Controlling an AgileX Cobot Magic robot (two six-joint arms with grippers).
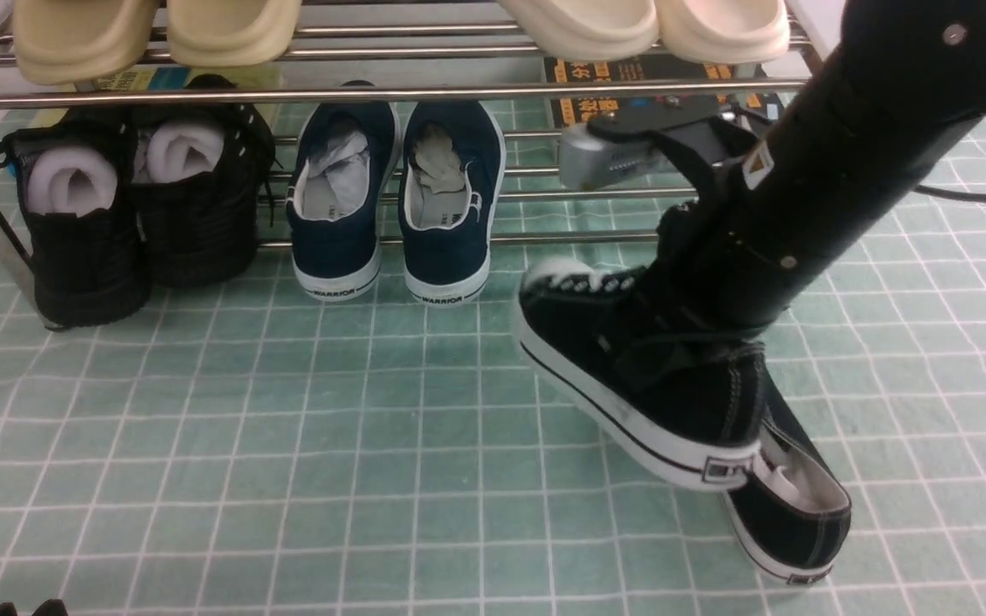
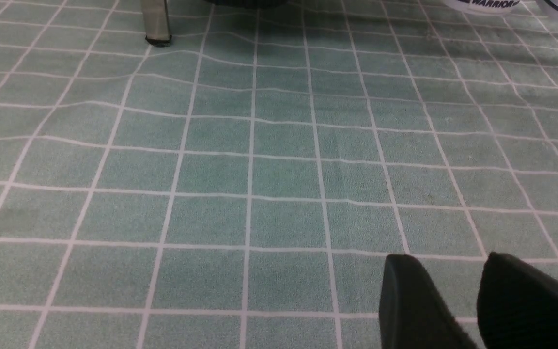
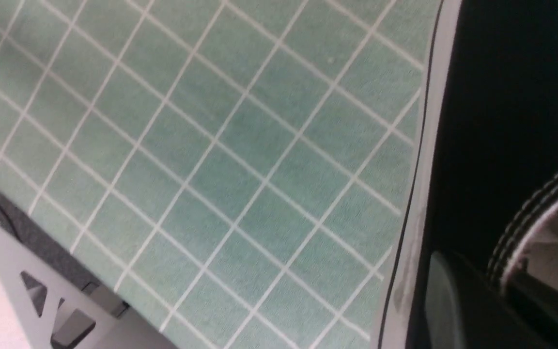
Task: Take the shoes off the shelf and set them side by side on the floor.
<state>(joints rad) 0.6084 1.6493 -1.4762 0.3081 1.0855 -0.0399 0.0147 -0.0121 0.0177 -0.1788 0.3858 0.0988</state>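
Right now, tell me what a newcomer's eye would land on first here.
The black sneaker clamped in the right gripper, tilted at front right, its heel over the other sneaker on the green checked floor. Behind, navy shoes and foam-stuffed black boots sit in the lower level of the chrome rack.

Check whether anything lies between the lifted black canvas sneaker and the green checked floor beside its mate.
Only the mate itself: the lifted black canvas sneaker overlaps, at its heel, the second black sneaker lying on the pale green checked floor. The floor left of it looks bare.
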